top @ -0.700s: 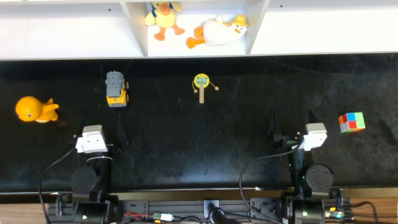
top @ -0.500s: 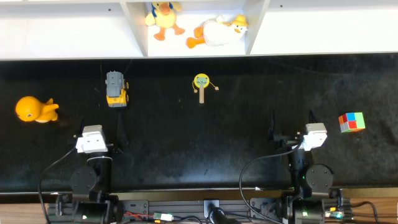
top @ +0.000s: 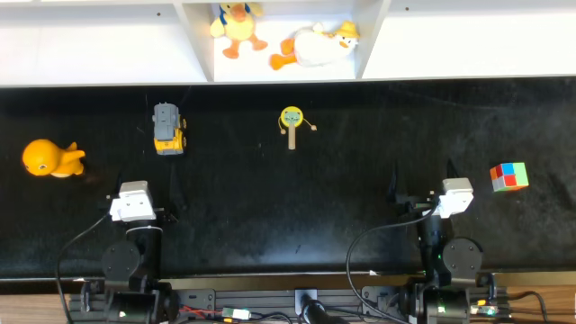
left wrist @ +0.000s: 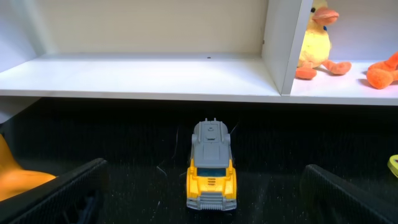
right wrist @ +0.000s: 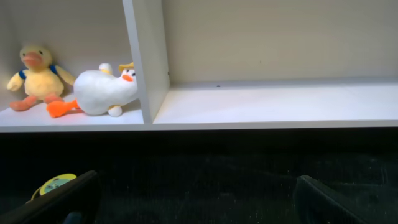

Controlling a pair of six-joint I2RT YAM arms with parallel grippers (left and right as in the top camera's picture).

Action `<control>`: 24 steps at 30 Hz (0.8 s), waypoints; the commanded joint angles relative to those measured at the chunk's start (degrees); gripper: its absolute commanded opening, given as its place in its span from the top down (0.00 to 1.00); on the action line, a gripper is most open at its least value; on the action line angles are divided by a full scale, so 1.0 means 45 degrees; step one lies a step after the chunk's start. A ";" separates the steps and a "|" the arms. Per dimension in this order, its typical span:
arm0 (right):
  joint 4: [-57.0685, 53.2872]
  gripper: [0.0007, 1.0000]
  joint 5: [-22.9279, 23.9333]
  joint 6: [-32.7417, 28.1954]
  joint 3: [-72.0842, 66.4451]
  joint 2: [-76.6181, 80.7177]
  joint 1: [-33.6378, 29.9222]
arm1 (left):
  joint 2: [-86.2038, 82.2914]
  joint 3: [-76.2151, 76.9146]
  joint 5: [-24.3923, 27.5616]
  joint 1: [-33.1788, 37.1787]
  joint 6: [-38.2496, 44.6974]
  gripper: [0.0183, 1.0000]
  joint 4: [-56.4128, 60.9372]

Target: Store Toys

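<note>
Loose toys: a yellow-and-grey plastic toy truck (top: 167,128), an orange rounded duck-like toy (top: 52,158), a yellow-green rattle drum on a wooden stick (top: 292,122) and a multicoloured cube (top: 508,176) lie well apart on the black tabletop (top: 270,202)
Stored: a yellow plush duck (top: 237,25) and a white plush duck (top: 315,45) sit in the middle compartment of the white shelf (top: 90,45); take that as your target
Left gripper (top: 147,184): wide apart, empty; lined up on the toy truck, likely your first pick
Right gripper (top: 421,184): wide apart, empty; facing the white shelf
Cut off: the duck-like toy and the rattle drum at wrist-view edges
</note>
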 commanded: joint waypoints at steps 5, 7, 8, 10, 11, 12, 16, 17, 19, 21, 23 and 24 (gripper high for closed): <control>0.0034 0.00 -0.0078 0.0053 -0.0170 -0.0117 -0.0039 | -0.0107 -0.0034 -0.0107 0.0053 0.0146 0.00 0.0039; 0.0034 0.01 -0.0078 0.0053 -0.0170 -0.0117 -0.0039 | -0.0107 0.0044 -0.0107 0.0053 -0.0408 0.00 0.0078; 0.0034 0.00 -0.0078 0.0053 -0.0175 -0.0117 -0.0039 | -0.0102 0.0107 -0.0151 0.0053 -0.0568 0.00 0.0068; 0.0034 0.00 -0.0078 0.0053 -0.0170 -0.0117 -0.0039 | -0.0068 0.0359 -0.0253 0.0053 -0.1020 0.00 -0.0092; 0.0034 0.01 -0.0078 0.0053 -0.0175 -0.0117 -0.0039 | 0.0063 0.0767 -0.0253 0.0053 -0.1389 0.00 -0.0471; 0.0034 0.00 -0.0078 0.0053 -0.0175 -0.0117 -0.0039 | 0.0175 0.1039 -0.0267 0.0068 -0.1661 0.00 -0.0767; 0.0034 0.00 -0.0078 0.0053 -0.0170 -0.0117 -0.0039 | 0.0967 0.2477 -0.0442 0.0228 -0.2438 0.00 -0.2477; 0.0034 0.01 -0.0078 0.0053 -0.0170 -0.0117 -0.0039 | 0.1525 0.3351 -0.0442 0.0374 -0.2429 0.00 -0.3385; 0.0034 0.01 -0.0078 0.0053 -0.0170 -0.0117 -0.0039 | 0.2074 0.4167 -0.0437 0.0549 -0.2424 0.00 -0.4167; 0.0034 0.00 -0.0078 0.0053 -0.0170 -0.0117 -0.0039 | 0.2701 0.5071 -0.0427 0.0748 -0.2365 0.00 -0.5115; 0.0034 0.01 -0.0078 0.0053 -0.0170 -0.0117 -0.0039 | 0.3298 0.5833 -0.0398 0.0908 -0.2079 0.00 -0.6008; 0.0034 0.00 -0.0078 0.0053 -0.0170 -0.0117 -0.0039 | 0.3580 0.6159 -0.0350 0.0996 -0.1855 0.00 -0.6421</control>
